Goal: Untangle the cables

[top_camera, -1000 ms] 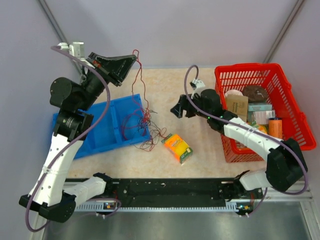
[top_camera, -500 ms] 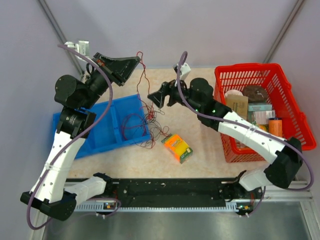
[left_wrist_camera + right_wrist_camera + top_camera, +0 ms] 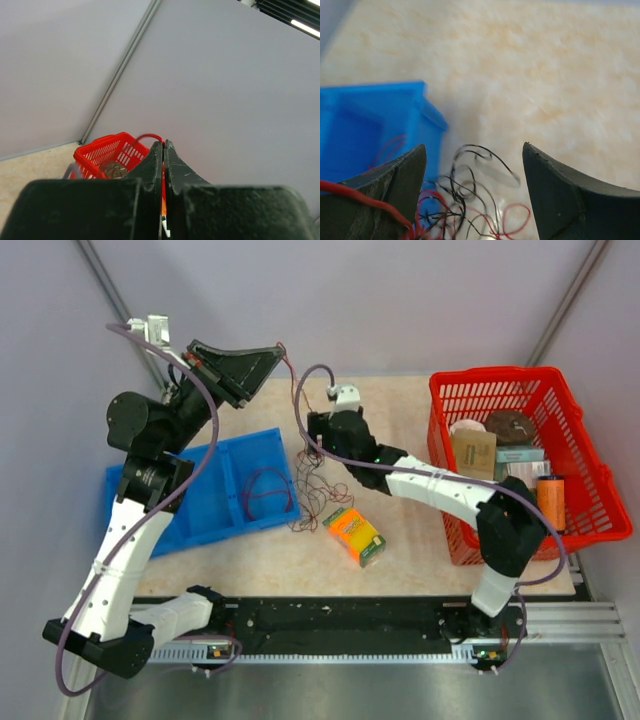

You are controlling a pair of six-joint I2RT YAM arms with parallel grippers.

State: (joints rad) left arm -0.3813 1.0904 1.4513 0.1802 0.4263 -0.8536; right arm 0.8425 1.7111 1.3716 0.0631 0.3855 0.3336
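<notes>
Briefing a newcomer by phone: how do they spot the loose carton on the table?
Between the blue tray on the left and the red basket on the right lies the carton. It is the only box outside the basket, orange and green, beside the tangled cables.

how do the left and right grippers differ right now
The left gripper is shut, pinching a red cable; the right gripper is open and grips nothing. The left points up toward the wall; the right points down at the cable clump beside the blue tray. Both are black two-finger grippers.
</notes>
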